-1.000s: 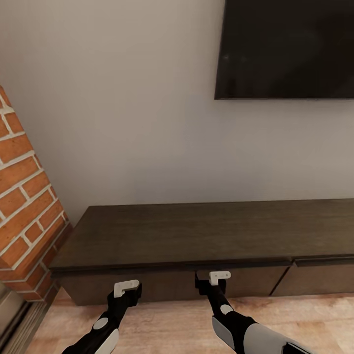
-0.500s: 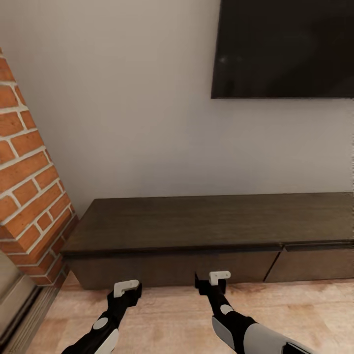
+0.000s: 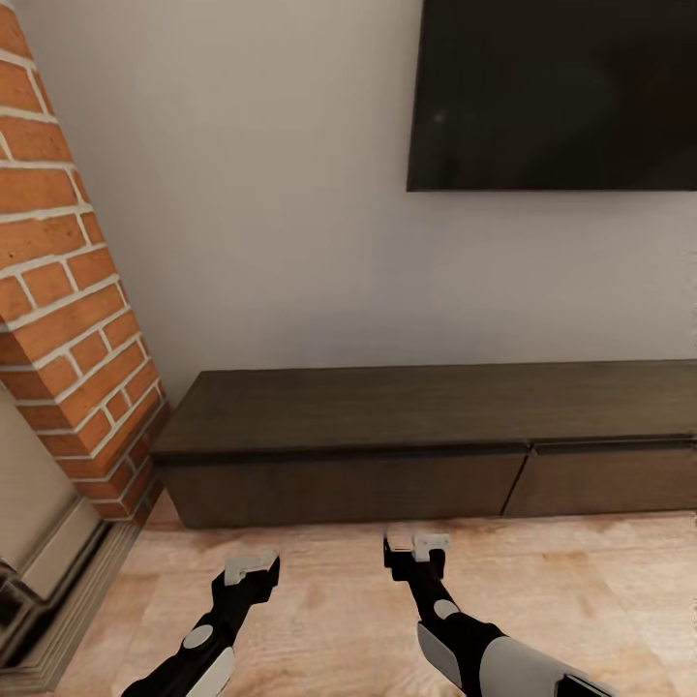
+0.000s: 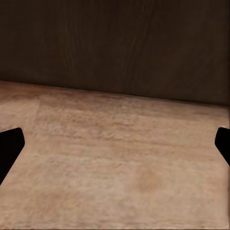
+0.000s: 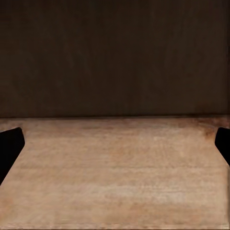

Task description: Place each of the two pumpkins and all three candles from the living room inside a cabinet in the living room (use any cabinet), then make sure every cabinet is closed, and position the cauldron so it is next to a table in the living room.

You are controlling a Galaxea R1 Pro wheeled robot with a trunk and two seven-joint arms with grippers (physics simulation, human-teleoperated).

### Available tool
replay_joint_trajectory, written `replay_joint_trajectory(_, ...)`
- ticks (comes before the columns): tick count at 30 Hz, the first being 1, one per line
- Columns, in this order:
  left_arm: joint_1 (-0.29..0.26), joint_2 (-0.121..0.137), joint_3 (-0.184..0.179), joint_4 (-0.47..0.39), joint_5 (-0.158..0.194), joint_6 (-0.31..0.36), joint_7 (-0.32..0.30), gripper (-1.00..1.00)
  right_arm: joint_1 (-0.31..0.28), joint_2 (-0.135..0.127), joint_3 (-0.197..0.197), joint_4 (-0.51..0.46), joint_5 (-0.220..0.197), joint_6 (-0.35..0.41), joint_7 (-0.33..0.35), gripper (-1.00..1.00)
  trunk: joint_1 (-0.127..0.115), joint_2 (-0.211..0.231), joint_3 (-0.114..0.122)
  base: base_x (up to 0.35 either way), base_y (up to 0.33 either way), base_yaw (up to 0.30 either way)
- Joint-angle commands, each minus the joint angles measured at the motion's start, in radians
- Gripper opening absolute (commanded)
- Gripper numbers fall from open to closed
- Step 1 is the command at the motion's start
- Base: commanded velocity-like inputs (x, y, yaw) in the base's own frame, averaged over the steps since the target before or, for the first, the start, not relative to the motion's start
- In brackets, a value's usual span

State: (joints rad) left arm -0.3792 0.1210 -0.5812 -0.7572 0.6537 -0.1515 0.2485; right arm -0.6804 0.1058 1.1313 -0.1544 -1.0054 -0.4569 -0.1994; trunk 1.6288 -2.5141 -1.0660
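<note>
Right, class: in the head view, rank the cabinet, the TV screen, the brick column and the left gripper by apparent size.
1. cabinet
2. TV screen, clearly smaller than the cabinet
3. brick column
4. left gripper, though nearest the camera

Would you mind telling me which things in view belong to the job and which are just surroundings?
Job:
- cabinet, drawer fronts shut
- left gripper, open, empty
- right gripper, open, empty

Surroundings:
- television on the wall
- brick column
- wooden floor

Cabinet dark matt wood (faint grain); floor pale wood; brick rough.
</note>
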Motion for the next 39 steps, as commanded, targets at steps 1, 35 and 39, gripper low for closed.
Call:
replay_joint_trajectory(1,-0.001,0.002,-0.008,-0.001,0.011,-0.007,0.008,1.00,-0.001,0.000,0.009,-0.001,-0.004,-0.002,-0.007,1.00,-0.001,0.000,-0.001,-0.342,0.000,0.000)
replay_joint_trajectory(35,-0.001,0.005,0.009,-0.149,0.027,0.303,0.017,1.00,-0.001,0.000,0.008,-0.002,-0.004,-0.002,-0.006,1.00,-0.007,0.003,0.053,-0.083,0.000,0.000)
replay_joint_trajectory(39,-0.001,0.005,0.023,-0.157,0.035,0.343,0.016,1.00,-0.001,0.000,0.009,-0.003,-0.003,0.001,0.019,1.00,-0.009,0.004,0.069,0.000,0.000,0.000)
